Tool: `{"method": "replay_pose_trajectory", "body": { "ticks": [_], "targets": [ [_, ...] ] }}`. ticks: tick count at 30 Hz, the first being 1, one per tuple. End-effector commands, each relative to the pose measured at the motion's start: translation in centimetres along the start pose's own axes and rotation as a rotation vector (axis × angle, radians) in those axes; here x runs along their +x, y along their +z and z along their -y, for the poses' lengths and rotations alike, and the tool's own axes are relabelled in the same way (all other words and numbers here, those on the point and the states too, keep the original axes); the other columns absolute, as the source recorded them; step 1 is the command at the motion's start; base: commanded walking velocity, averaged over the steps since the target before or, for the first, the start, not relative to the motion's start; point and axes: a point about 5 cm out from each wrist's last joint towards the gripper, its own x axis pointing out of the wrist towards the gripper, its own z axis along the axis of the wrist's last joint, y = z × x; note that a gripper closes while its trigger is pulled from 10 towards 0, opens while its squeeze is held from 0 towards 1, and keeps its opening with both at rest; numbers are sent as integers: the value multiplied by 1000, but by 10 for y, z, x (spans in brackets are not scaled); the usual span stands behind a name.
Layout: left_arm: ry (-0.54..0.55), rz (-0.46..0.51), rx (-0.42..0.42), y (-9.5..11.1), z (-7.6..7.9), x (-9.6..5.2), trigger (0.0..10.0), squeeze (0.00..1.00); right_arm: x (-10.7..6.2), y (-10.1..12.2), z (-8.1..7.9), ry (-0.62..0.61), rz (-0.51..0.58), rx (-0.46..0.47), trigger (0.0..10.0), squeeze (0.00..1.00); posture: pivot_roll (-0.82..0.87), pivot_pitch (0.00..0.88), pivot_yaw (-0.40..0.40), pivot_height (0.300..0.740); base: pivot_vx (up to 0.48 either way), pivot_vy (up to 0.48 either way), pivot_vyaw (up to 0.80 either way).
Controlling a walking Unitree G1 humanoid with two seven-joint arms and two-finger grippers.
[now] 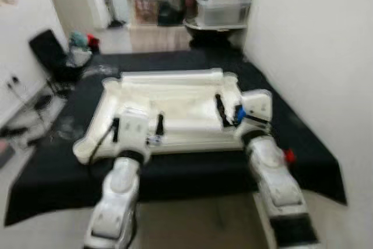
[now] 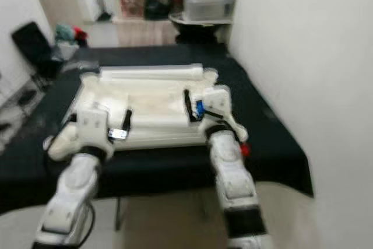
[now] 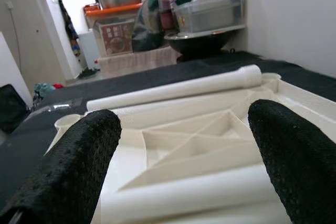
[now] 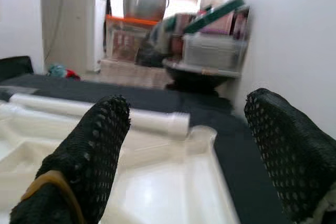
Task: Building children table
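Observation:
A white plastic tabletop [image 1: 175, 106] lies upside down on a black-covered table [image 1: 175, 173], its ribbed underside [image 3: 194, 142] facing up. One white leg tube [image 1: 172, 76] rests along its far edge, also visible as the far tube [image 3: 178, 92] in the left wrist view and as a tube [image 4: 105, 113] in the right wrist view. A second tube [image 3: 194, 192] lies close under my left gripper. My left gripper [image 1: 137, 126] hovers open over the near-left part of the tabletop. My right gripper [image 1: 224, 112] stands open over the right side, near the rim.
A white wall [image 1: 315, 39] runs close along the table's right side. Beyond the far edge stand a clear storage box [image 1: 221, 9] and a dark bowl [image 1: 213, 30]. A black chair [image 1: 52, 56] and cables [image 1: 23, 103] are on the floor at left.

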Motion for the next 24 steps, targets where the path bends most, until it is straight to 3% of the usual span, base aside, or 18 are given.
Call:
{"method": "replay_pose_trajectory", "body": {
  "ticks": [1, 8, 10, 11, 12, 17, 21, 24],
  "targets": [
    [23, -24, 1, -5, -6, -1, 10000, 0, 9, 1, -4, 80, -38, 12, 10000, 0, 17, 0, -38, 740, 0, 0, 0],
    [-10, -41, -24, -8, -1, -3, 10000, 0, 30, -4, -1, 225, -190, -35, 10000, 0, 14, 0, -37, 740, 0, 0, 0],
    [-67, -67, -43, -12, 7, -7, 10000, 0, 43, -6, -7, 357, -273, -107, 10000, 0, 19, 0, -50, 740, 0, 0, 0],
    [-67, -67, -43, -12, 7, -7, 10000, 0, 43, -6, -7, 357, -273, -107, 10000, 0, 19, 0, -50, 740, 0, 0, 0],
    [-119, -87, -76, -16, 13, -12, 10000, 0, 53, -7, -16, 476, -352, -132, 10000, 0, 20, 0, -58, 740, 0, 0, 0],
    [-151, -93, -100, -17, 18, -17, 10000, 0, 59, -8, -22, 542, -412, -140, 10000, 0, 23, 0, -65, 740, 0, 0, 0],
    [-286, -163, -163, -27, 36, -35, 10000, 0, 66, -7, -39, 780, -531, -276, 10000, 0, 22, 0, -86, 740, 0, 0, 0],
    [-308, -174, -180, -28, 41, -39, 10000, 0, 67, -6, -41, 844, -558, -339, 10000, 0, 19, 0, -99, 740, 0, 0, 0]
  ]
}}
